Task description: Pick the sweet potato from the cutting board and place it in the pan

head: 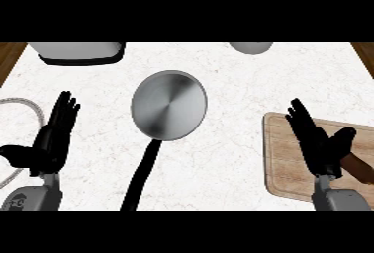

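Wooden cutting board (286, 170) carries the sweet potato (360, 168) just beside our right hand (315, 146), uncurled, holding nothing; our left hand (48, 141) likewise; the pan (168, 104) lies between.

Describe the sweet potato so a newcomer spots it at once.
Find the wooden cutting board at the right of the counter. On its right side, just beyond the thumb of the open right hand, lies the sweet potato. It is the only reddish-brown lump there; the pan is grey metal.

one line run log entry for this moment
sweet potato: on cutting board | pan: holds nothing | right hand: open, beside sweet potato | left hand: open, resting at left
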You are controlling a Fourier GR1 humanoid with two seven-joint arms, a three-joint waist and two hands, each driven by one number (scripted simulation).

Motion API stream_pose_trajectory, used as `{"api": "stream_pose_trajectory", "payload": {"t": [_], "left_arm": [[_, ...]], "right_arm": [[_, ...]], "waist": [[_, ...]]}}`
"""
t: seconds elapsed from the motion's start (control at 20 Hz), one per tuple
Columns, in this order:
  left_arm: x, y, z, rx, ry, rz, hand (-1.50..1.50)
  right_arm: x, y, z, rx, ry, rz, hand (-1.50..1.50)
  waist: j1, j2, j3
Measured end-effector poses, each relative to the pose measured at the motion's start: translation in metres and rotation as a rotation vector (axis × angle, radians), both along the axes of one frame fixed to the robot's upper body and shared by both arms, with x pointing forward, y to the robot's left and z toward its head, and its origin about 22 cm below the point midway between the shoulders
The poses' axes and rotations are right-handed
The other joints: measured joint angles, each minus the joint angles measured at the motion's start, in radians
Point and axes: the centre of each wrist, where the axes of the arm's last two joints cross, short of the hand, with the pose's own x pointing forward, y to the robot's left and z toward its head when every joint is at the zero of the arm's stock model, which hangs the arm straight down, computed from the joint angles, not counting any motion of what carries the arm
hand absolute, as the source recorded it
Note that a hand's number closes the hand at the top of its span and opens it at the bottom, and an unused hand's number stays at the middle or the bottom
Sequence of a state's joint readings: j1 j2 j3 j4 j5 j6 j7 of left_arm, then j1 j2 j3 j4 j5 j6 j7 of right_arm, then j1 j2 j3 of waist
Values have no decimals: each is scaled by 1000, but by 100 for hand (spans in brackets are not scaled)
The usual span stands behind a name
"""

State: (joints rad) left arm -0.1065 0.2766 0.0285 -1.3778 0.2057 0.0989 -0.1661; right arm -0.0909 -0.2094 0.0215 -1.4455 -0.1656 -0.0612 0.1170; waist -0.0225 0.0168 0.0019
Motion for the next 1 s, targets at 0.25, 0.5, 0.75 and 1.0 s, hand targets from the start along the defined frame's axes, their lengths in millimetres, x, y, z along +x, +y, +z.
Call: {"api": "stream_pose_trajectory", "payload": {"t": [0.25,0.5,0.75,1.0], "left_arm": [[-9,7,-5,130,97,1,0],[-27,14,-20,225,216,3,0],[-39,6,-17,266,263,-14,0],[-45,-1,-13,275,275,-26,0]], "right_arm": [[14,-23,47,-150,-198,176,-150],[6,-82,97,-501,-365,97,-150],[-33,-149,118,-733,-347,30,-150],[-53,-180,154,-1030,-296,118,-150]], "waist": [[13,-16,0],[-12,-28,-3],[-12,-26,-1],[-2,-24,-2]]}}
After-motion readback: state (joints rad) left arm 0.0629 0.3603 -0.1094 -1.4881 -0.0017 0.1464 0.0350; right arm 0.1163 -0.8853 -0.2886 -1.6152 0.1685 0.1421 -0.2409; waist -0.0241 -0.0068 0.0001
